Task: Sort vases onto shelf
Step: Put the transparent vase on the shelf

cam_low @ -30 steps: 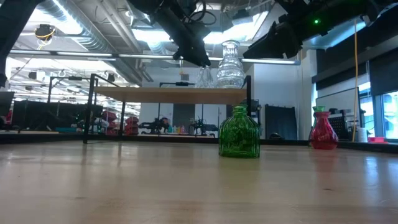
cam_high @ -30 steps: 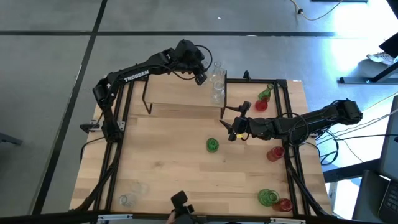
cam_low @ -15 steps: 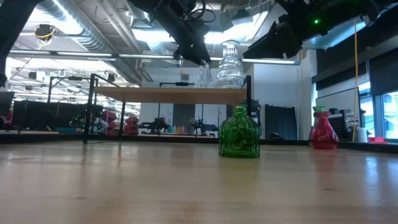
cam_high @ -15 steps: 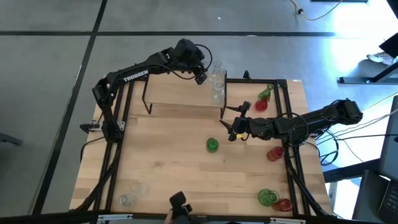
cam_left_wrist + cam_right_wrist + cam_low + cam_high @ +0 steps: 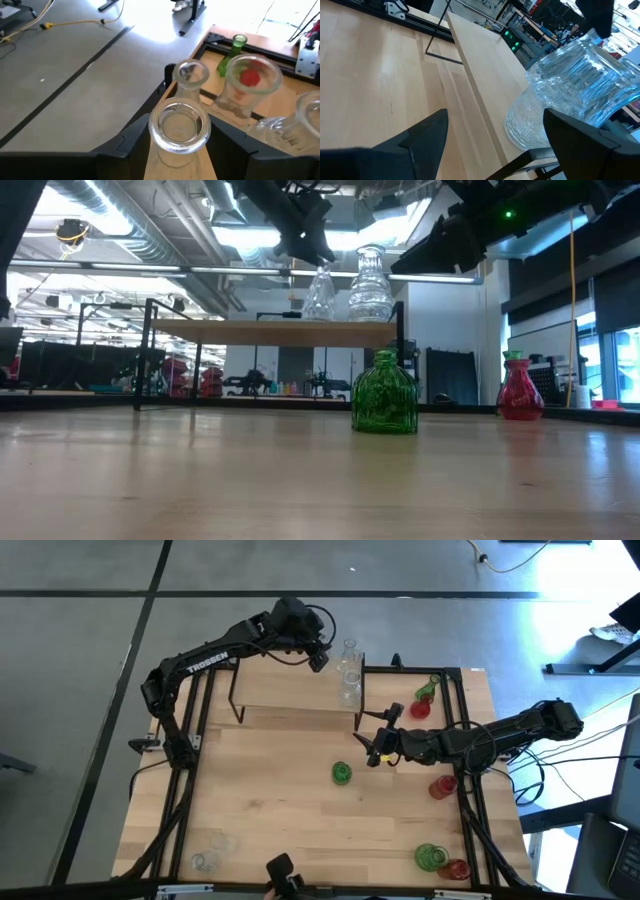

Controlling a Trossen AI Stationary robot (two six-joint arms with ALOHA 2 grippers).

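Observation:
The shelf (image 5: 290, 690) stands at the table's far side. Several clear vases (image 5: 350, 670) stand on their bases at its right end. My left gripper (image 5: 308, 242) is open above the leftmost one (image 5: 179, 127), its fingers either side of the mouth and apart from the glass. My right gripper (image 5: 372, 750) hangs open and empty just near of the shelf's right end. A green vase (image 5: 342, 773) stands upright on the table, near and left of it.
Red vases (image 5: 442, 785) (image 5: 420, 708) and a green one (image 5: 428, 688) lie or stand along the table's right side. A green and red pair (image 5: 432, 858) sits at the near right corner. Clear vases (image 5: 208, 860) lie at the near left.
My left gripper has risen off the leftmost clear vase. That vase stays upright on the shelf and now shows whole in the low view.

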